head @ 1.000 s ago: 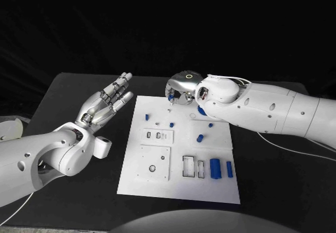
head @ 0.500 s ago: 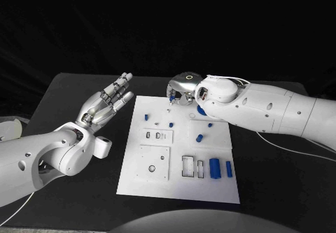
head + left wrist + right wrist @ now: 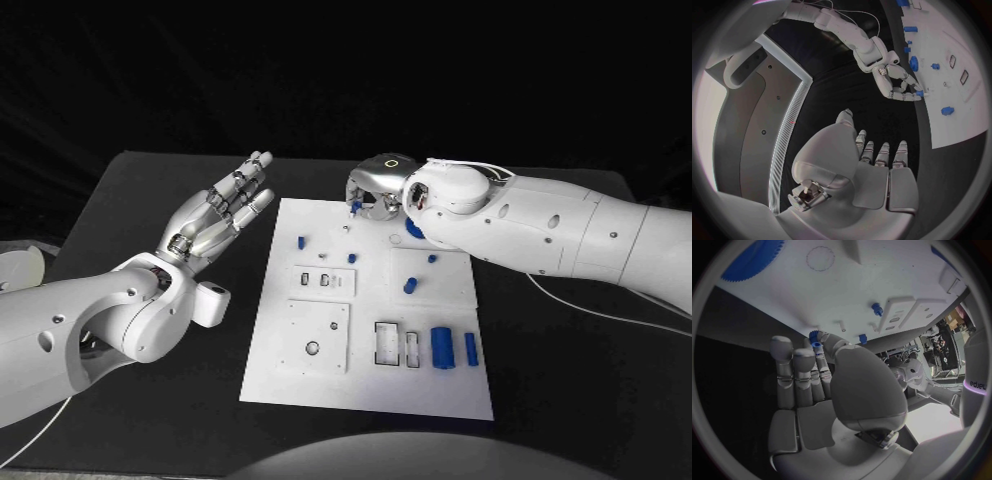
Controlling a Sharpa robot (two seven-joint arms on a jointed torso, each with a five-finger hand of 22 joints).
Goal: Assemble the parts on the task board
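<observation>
Right now our right hand [image 3: 378, 190] hovers over the far edge of the task board [image 3: 325, 385], pinching a small blue part [image 3: 355, 207] at its fingertips, its long axis pointing down at the board — our left hand [image 3: 216, 215] sits off the board's left side, fingers spread, holding nothing. From the right wrist view we see the pinch itself, blue part [image 3: 815, 344] between thumb and finger, which the head view also shows at the fingertips.

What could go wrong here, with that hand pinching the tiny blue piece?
The right hand pinches a small blue part only at its fingertips, so it might slip and drop. It hangs above the task board's far edge, so a dropped piece could roll onto the black table.
</observation>
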